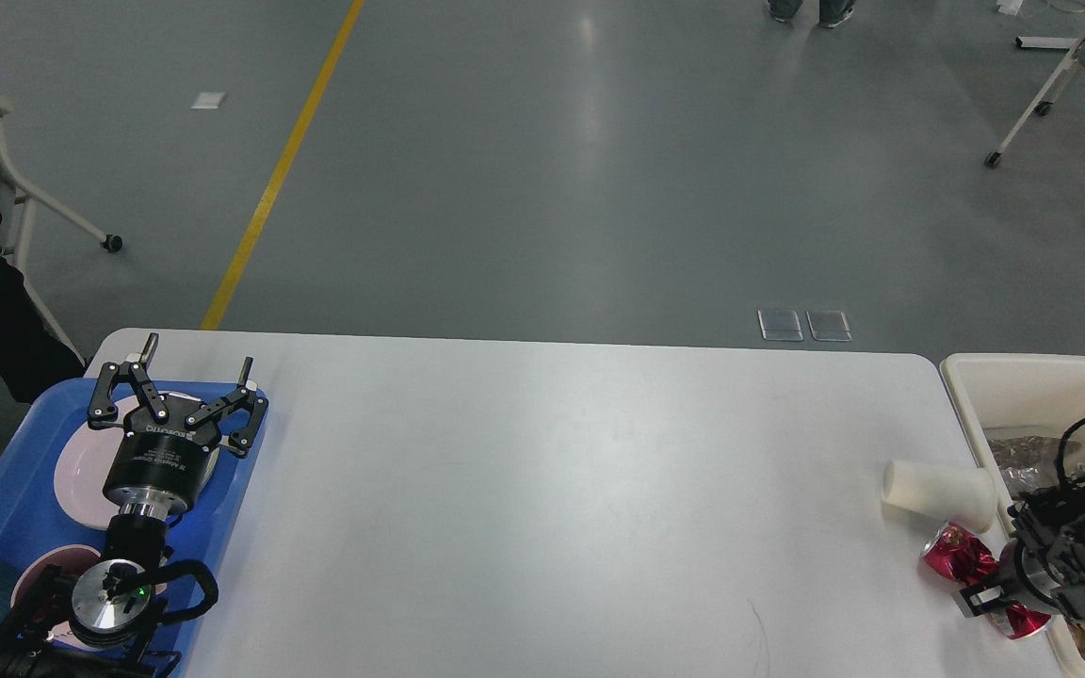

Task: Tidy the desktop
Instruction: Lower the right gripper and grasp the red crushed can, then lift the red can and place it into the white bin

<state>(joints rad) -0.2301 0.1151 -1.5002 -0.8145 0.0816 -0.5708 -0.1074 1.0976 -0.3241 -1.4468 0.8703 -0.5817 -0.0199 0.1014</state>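
Observation:
The white desktop (pixel 552 490) fills the lower half of the head view. Near its right edge lies a crushed red can (pixel 950 554), and my right gripper (pixel 983 595) is shut across its middle, low over the table. A white paper cup (pixel 936 490) lies on its side just behind the can. At the left, my left gripper (pixel 200 356) stands open and holds nothing, above a pink plate (pixel 81 466) on the blue tray (pixel 10 471).
A cream-white bin (pixel 1023 377) holding crumpled rubbish stands off the table's right end, right beside my right arm. A second pink plate (pixel 48 565) sits on the tray near my left wrist. A chair and a seated person are at the far left.

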